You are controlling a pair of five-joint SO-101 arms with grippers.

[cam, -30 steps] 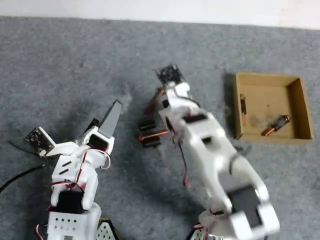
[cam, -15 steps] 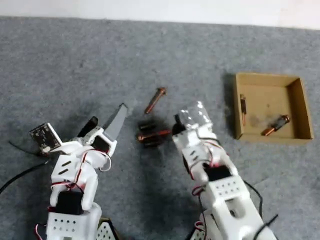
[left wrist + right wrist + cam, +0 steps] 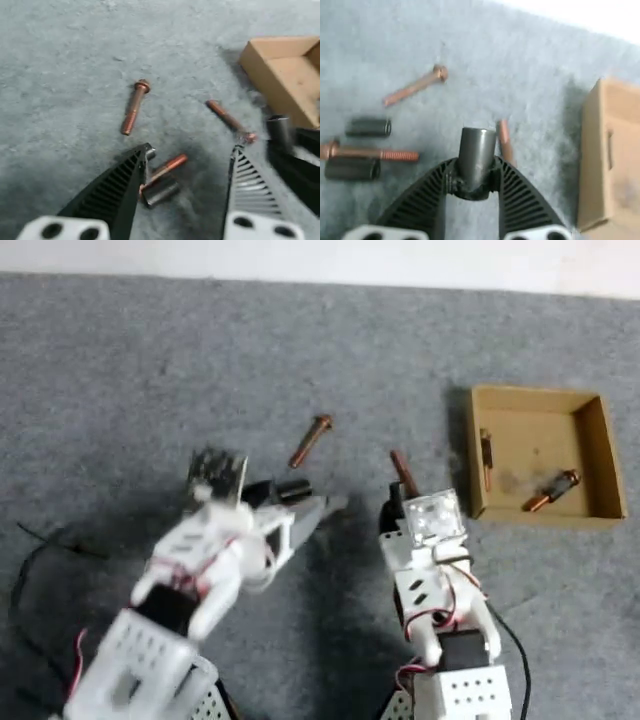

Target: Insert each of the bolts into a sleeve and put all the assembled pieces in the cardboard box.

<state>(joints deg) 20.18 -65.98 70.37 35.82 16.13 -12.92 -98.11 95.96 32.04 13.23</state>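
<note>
My right gripper (image 3: 475, 165) is shut on a black sleeve (image 3: 476, 150), which stands upright in its jaws just left of the cardboard box (image 3: 470, 455). A copper bolt (image 3: 403, 472) lies on the carpet right beyond it. My left gripper (image 3: 192, 150) hangs open over a bolt (image 3: 167, 167) and a sleeve (image 3: 160, 192) that lie side by side. Another sleeve (image 3: 292, 490) lies right by them, and a loose bolt (image 3: 311, 440) lies a little farther out. The box holds two assembled pieces (image 3: 552, 490), (image 3: 486, 458).
Grey carpet (image 3: 150, 360) covers the table, with open room to the left and at the back. In the left wrist view, the right gripper with its sleeve (image 3: 279, 131) stands close by, between my left gripper and the box (image 3: 285, 75).
The right arm pulled back from the pile, holding a sleeve. The left arm swung right over the bolt and sleeve. A bolt now lies near the box.
</note>
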